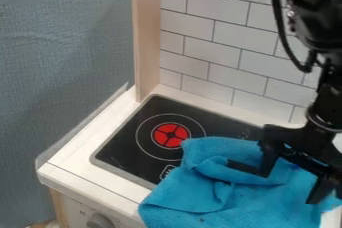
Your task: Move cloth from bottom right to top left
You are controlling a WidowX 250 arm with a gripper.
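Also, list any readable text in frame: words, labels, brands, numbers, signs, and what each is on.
None readable.
White mark on the near part of the black cooktop, beside the blue cloth: too small to read.
Faint marks on the front panel by the knob: too blurred to read, can't tell if they're print.

The cloth (190, 192) overlaps the stovetop (128, 152), wall (214, 2) behind.

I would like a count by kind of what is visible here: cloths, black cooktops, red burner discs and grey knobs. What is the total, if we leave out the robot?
Blue cloth: 1
Black cooktop: 1
Red burner disc: 1
Grey knob: 1
Total: 4
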